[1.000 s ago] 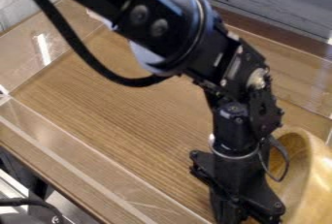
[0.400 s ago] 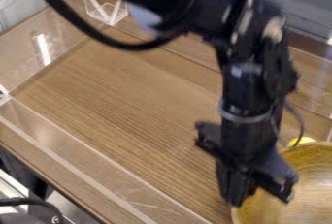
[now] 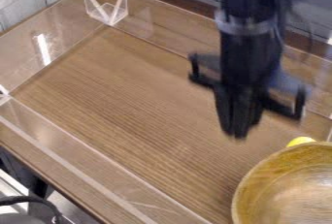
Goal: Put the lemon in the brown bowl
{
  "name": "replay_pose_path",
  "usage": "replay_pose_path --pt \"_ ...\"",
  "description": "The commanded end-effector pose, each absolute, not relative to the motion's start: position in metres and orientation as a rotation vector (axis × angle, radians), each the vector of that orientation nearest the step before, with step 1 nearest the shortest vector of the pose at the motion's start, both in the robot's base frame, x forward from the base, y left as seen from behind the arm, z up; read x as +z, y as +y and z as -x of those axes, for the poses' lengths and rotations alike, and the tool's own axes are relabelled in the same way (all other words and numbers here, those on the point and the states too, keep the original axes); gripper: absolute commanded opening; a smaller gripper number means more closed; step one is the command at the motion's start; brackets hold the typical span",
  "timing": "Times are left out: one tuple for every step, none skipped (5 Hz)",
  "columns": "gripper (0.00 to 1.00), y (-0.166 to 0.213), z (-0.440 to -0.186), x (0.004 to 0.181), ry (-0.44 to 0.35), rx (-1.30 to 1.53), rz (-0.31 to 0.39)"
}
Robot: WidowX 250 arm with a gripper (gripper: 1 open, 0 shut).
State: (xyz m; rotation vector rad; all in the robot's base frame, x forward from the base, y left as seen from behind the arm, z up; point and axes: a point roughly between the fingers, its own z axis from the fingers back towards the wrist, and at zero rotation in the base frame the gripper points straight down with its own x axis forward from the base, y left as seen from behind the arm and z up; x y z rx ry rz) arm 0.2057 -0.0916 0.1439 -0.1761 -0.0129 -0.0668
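The lemon [image 3: 301, 142] shows as a small yellow lump at the far edge of the brown bowl [image 3: 255, 168], which sits at the table's lower right and is cut off by the frame. Whether the lemon rests on the rim or just behind it is unclear. My gripper [image 3: 239, 128] hangs pointing down above the table, left of the lemon and beyond the bowl's far-left rim. It is blurred by motion, its fingers look shut, and nothing shows between them. The lemon sits apart from the fingertips.
The wooden table [image 3: 123, 92] is ringed by low clear plastic walls [image 3: 39, 48]. A small clear plastic stand [image 3: 107, 5] sits at the back left. A black cable lies at the bottom left corner.
The gripper has risen from low beside the bowl to well above the table and shifted up the picture. More of the bowl and the lemon now show.
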Motion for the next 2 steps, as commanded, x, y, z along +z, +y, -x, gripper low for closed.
replay_pose_path --pt "0.0 -0.058 -0.236 0.177 -0.105 0.029 0.174" --pt "0.0 -0.025 -0.257 0.191 -0.132 0.083 0.172"
